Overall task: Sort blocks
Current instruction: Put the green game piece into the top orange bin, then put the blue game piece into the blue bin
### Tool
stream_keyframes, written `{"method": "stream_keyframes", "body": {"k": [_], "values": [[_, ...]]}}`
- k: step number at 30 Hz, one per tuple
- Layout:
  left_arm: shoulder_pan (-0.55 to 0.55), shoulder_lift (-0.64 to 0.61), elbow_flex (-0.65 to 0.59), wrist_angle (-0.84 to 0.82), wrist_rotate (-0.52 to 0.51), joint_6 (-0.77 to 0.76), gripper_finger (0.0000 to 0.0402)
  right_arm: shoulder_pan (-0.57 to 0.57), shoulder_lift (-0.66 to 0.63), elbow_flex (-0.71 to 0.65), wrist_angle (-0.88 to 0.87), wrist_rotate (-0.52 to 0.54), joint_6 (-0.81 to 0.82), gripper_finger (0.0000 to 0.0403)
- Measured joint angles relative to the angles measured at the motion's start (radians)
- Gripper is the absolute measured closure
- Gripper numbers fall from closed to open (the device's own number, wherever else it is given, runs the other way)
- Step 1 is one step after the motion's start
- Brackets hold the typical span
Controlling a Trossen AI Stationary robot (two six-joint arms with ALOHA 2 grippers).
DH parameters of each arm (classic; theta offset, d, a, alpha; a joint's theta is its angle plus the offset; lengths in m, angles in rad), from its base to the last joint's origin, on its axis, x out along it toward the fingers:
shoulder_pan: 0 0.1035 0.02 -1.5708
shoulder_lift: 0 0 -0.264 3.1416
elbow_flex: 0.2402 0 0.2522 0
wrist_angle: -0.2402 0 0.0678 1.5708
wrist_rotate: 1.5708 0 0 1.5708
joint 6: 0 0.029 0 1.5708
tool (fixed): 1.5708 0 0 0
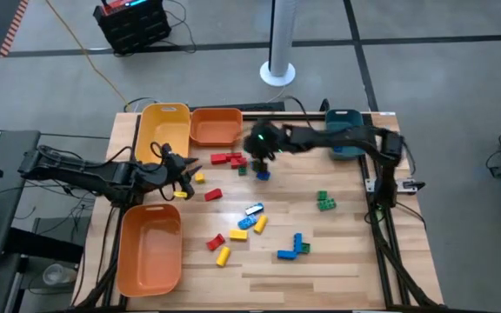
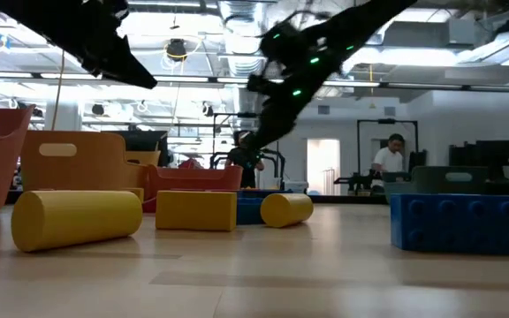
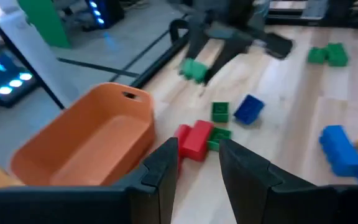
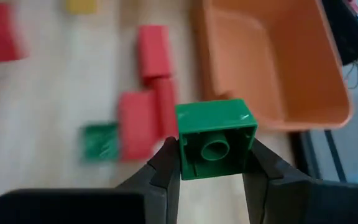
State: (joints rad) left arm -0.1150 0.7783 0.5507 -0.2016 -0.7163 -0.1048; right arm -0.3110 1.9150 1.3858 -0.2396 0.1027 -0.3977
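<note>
Above the far middle of the bench [image 1: 337, 252], the right hand [image 4: 211, 163] pinches a green block [image 4: 215, 139] by two opposite sides, its hollow underside facing the wrist camera. Below it lie red blocks [image 4: 146, 99] with their long axes running left to right across the bench, and a second green block [image 4: 99, 141] just beside them. An orange bin [image 4: 272, 62] near them looks empty. The right arm reaches in from the right side, bent over this cluster. At the left side, the left hand [image 3: 197, 163] hovers with fingers slightly spread, gripping nothing, between a yellow bin [image 1: 163, 129] and another orange bin [image 1: 150, 252]. Other blocks [image 1: 255, 224] lie scattered mid-bench.
</note>
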Motion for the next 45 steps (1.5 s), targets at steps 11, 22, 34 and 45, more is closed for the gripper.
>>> {"method": "stream_keyframes", "body": {"k": [11,22,34,45], "values": [[0.110,-0.006,0.016,0.042,-0.045,0.281,0.0289,-0.058,0.333,0.550,-0.229,-0.007,0.056,0.0284],[0.407,-0.017,0.017,0.120,0.353,0.452,0.0289,-0.130,0.547,0.936,-0.482,-0.054,0.052,0.0217],[0.543,-0.017,0.017,0.148,0.529,0.461,0.0289,-0.134,0.458,0.948,-0.519,-0.078,0.055,0.0144],[0.540,-0.048,0.032,0.101,0.528,0.359,0.0289,-0.112,0.359,0.948,-0.806,-0.078,0.154,0.0143]]}}
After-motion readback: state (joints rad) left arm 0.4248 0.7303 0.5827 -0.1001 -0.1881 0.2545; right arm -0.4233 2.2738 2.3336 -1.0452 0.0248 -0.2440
